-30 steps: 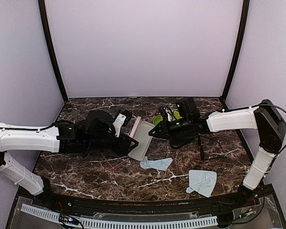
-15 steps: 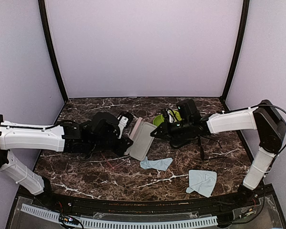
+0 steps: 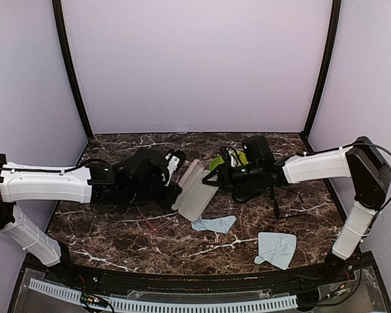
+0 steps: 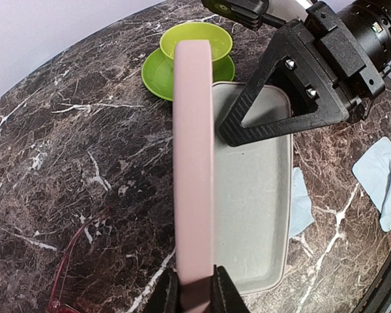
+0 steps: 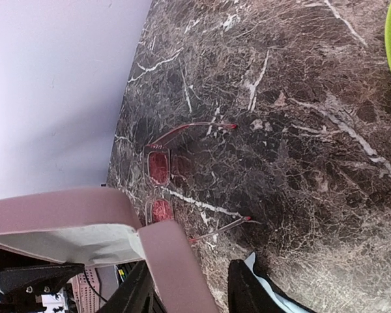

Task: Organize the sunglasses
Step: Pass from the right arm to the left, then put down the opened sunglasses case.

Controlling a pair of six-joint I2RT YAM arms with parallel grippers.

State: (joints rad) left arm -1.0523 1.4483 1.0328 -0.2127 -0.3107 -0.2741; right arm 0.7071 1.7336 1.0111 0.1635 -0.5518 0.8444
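Nearest, the red-pink sunglasses (image 5: 159, 166) lie loose on the table at about seven o'clock from the pink case (image 4: 193, 163); the left gripper (image 4: 194, 295) is clamped on the case's upright lid, while the right gripper (image 5: 192, 264) has its fingers apart astride the case's rim. Done well, I judge, the lid stays fully back and the tray steady; the black wire sunglasses (image 3: 278, 195) sit at three o'clock, under the right arm. No brand, label or writing is readable.
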